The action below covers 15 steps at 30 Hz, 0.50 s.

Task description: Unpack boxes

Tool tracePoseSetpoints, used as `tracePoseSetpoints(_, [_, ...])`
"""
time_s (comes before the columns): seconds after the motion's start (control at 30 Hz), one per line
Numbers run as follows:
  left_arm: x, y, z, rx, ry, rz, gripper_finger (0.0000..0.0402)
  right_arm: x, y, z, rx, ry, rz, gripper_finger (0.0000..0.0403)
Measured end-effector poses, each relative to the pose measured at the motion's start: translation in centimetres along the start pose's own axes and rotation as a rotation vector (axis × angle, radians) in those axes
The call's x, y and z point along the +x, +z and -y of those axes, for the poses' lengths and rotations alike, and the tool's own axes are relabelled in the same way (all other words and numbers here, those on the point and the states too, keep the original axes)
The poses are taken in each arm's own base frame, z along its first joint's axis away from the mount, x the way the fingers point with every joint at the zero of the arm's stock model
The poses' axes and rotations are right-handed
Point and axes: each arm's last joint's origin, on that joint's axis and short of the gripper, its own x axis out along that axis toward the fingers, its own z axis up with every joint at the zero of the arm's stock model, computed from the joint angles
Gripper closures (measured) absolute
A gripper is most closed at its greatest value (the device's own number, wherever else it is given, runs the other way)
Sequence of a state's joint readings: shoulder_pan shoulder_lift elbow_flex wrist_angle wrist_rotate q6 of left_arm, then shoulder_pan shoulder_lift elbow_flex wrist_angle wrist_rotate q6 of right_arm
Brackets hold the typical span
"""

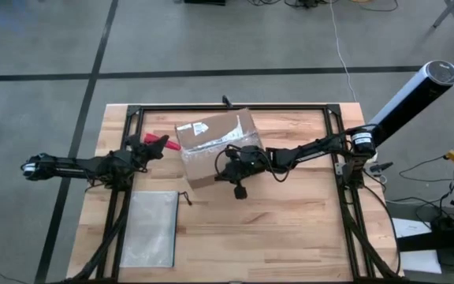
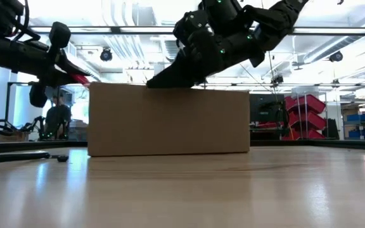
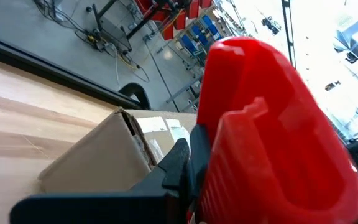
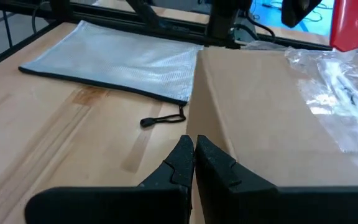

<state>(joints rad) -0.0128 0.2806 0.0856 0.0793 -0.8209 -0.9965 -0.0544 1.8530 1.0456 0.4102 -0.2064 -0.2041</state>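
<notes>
The brown cardboard box (image 1: 215, 146) stands on the table's middle with its taped, labelled top up, also seen in the low view (image 2: 170, 120). My right gripper (image 4: 194, 146), shut, reaches in from the table's right and slants down onto the box's top by its near edge. My left gripper (image 1: 150, 146) stays level above the table just left of the box, shut on a red utility knife (image 3: 260, 130). The knife's red end (image 1: 161, 142) points toward the box and stands clear of it. My left gripper pinches the red utility knife between its fingers (image 3: 179, 165), coming level from the table's left. The knife's red body (image 2: 81, 78) sticks out past the fingers toward the box, lifted clear of the table. My right gripper has its shut fingertips (image 2: 156, 82) at the box's top, by the near top edge (image 4: 199, 106). They come slanting down from the table's right. Whether they rest on the cardboard or hover just above it, I cannot tell.
A flat translucent zip pouch (image 1: 150, 229) lies near the table's front left, its pull cord (image 4: 163, 119) trailing toward the box. A black frame (image 1: 235, 106) runs round the table. Bare wood spreads across the front right (image 1: 290, 229).
</notes>
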Motion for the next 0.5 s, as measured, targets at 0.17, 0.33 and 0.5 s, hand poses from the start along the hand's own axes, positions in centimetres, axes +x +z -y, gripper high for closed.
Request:
tracePoseSetpoints(0.17, [0.0, 0.0, 0.0, -0.001, -0.002, -0.004, 0.0367, 0.5, 0.3, 0.2, -0.004, -0.002, -0.002, 0.0403])
tracePoseSetpoints(0.33, [0.0, -0.1, 0.0, 0.002, 0.0, -0.005, 0.0366, 1.0, 0.5, 0.3, -0.006, 0.0, -0.001, 0.0403])
tracePoseSetpoints(0.5, [0.1, -0.1, 0.0, 0.005, 0.002, -0.006, 0.0366, 1.4, 0.7, 0.4, -0.009, 0.002, -0.001, 0.0403])
